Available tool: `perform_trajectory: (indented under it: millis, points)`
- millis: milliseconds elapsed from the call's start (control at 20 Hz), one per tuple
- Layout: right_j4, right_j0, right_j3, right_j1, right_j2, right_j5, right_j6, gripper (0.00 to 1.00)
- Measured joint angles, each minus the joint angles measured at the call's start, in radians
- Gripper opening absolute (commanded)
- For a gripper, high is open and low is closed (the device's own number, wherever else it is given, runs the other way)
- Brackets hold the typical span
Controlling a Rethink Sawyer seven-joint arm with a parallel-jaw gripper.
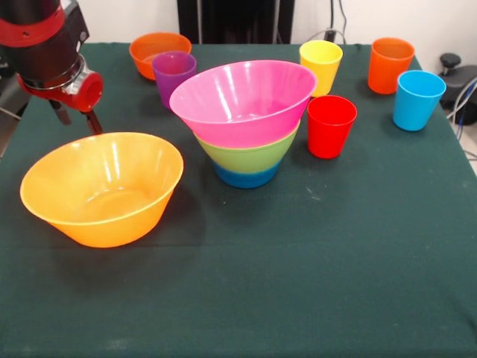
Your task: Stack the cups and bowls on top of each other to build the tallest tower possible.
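Note:
A tower of three nested bowls stands mid-table: a large pink bowl (242, 101) on a green bowl (250, 155) on a small blue bowl (246, 177). The large orange bowl (100, 190) is held up off the table at the front left, tilted a little. A small orange bowl (153, 48) lies at the back left, with the purple cup (173, 74) in front of it. Upright on the right are the yellow cup (320, 66), red cup (331, 125), orange cup (390, 65) and light blue cup (417, 99). My gripper (76, 119) holds the large orange bowl's far rim.
A dark green cloth (313, 283) covers the table. A black knobbed device (451, 63) and cables sit just off the right edge. Dark equipment stands behind the far edge.

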Motion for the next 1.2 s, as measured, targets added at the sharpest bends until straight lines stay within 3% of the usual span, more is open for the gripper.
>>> perform_trajectory:
  millis: [1200]
  points:
    - [-0.010, -0.005, 0.000, 0.045, 0.000, -0.021, 0.000, 1.00]
